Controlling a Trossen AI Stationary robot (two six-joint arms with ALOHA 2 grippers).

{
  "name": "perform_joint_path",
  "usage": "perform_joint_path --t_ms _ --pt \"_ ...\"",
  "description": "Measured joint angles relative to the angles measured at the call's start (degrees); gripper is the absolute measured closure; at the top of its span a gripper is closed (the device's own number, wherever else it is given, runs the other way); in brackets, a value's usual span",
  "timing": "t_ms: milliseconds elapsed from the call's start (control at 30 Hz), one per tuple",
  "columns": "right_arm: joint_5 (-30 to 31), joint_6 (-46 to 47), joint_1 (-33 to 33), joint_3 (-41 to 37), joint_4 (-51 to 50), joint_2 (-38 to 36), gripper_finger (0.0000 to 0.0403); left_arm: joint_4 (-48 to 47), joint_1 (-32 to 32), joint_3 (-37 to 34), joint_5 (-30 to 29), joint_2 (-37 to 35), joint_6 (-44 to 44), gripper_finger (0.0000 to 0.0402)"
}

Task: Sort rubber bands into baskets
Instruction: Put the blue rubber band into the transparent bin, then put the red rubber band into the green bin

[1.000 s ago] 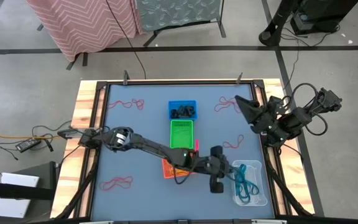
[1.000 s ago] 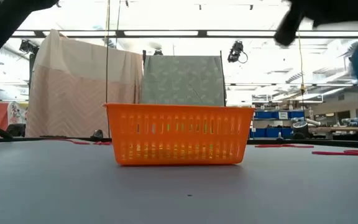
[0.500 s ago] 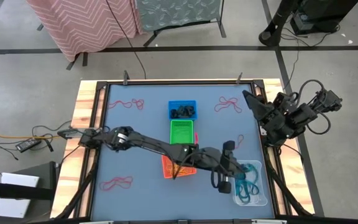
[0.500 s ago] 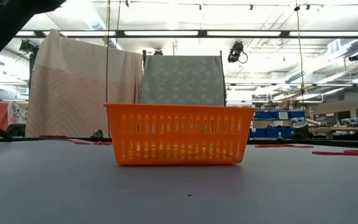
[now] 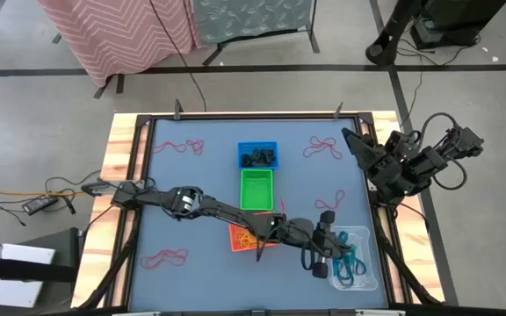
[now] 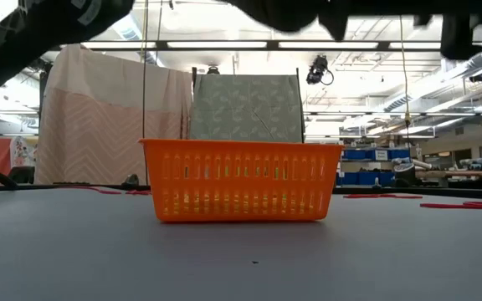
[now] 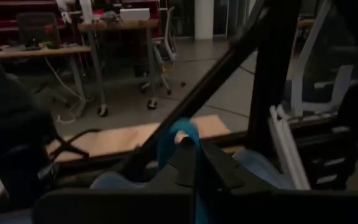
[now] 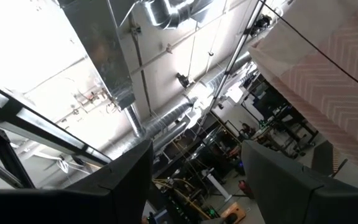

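My left arm reaches across the table, and my left gripper point(image 5: 329, 254) is at the left wall of the clear tub point(image 5: 369, 279), near the right front corner. It is shut on a teal rubber band point(image 7: 178, 133). More teal bands point(image 5: 350, 261) lie in the tub. The orange basket point(image 5: 238, 237) is partly hidden under the arm and stands in the middle of the low view point(image 6: 241, 179). The green basket point(image 5: 256, 190) and the blue basket point(image 5: 258, 156), which holds black bands, stand behind it. My right gripper point(image 5: 356, 146) is open and empty at the right edge. My left gripper pinches the teal band between its two shut fingers. A strip of the band point(image 7: 196, 190) runs between the fingers, and a loop of it point(image 7: 180, 132) stands out past their tips. The fingers point roughly level toward the table's right edge.
Red bands lie on the mat at the far left point(image 5: 184, 146), far right point(image 5: 322, 147), right middle point(image 5: 330, 200) and near left point(image 5: 165, 258). A black frame and wooden boards point(image 5: 117, 175) edge the table.
My left gripper has gone toward the table's right edge, from just left of the tub to over its left wall, and has turned about on the way. My right arm has drawn back slightly toward the right edge.
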Motion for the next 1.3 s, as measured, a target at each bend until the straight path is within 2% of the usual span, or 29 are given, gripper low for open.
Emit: perform_joint_path --t_ms 167,333,433,500,633,800,900,1000,1167,1233,1300 --pt "0.2 0.2 0.0 0.0 -1.2 0.0 0.0147 0.6 0.1 0.0 -0.4 2.1 -1.4 0.0383" --pt "0.2 0.2 0.0 0.0 -1.5 0.0 0.0147 -4.8 0.1 0.0 -1.7 2.5 -7.4 0.0379" --pt "0.2 -0.1 0.0 0.0 -1.5 0.0 0.0147 -5.4 0.3 0.0 0.5 2.5 -7.5 0.0366" --pt "0.2 -0.1 0.0 0.0 -1.5 0.0 0.0147 -6.1 0.3 0.2 1.7 2.4 -7.5 0.0346" --pt "0.2 -0.2 0.0 0.0 -1.5 0.0 0.0147 -13.5 0.5 3.7 3.1 2.1 -7.1 0.0291" --pt "0.3 -0.2 0.0 0.0 -1.5 0.1 0.0147 -19.1 1.4 3.5 6.7 0.7 -7.0 0.0217" --pt "0.5 -0.7 0.0 0.0 -1.5 0.1 0.0147 -26.9 2.5 3.5 8.5 -2.5 -7.0 0.0184" --pt "0.9 -1.7 0.0 0.0 -1.4 0.1 0.0147 -37.9 4.2 3.7 10.6 -7.6 -6.9 0.0166" --pt "2.1 -3.5 -0.8 0.0 -1.4 0.0 0.0147 -62.9 7.6 3.8 11.5 -14.8 -3.5 0.0167" --pt "2.8 -4.5 -1.2 0.0 -1.4 0.0 0.0147 -72.1 8.8 3.7 9.9 -17.5 -1.8 0.0172" --pt "5.9 -6.2 -1.3 0.0 -2.0 0.0 0.0147 -79.7 10.0 3.5 8.5 -20.2 -1.1 0.0177"
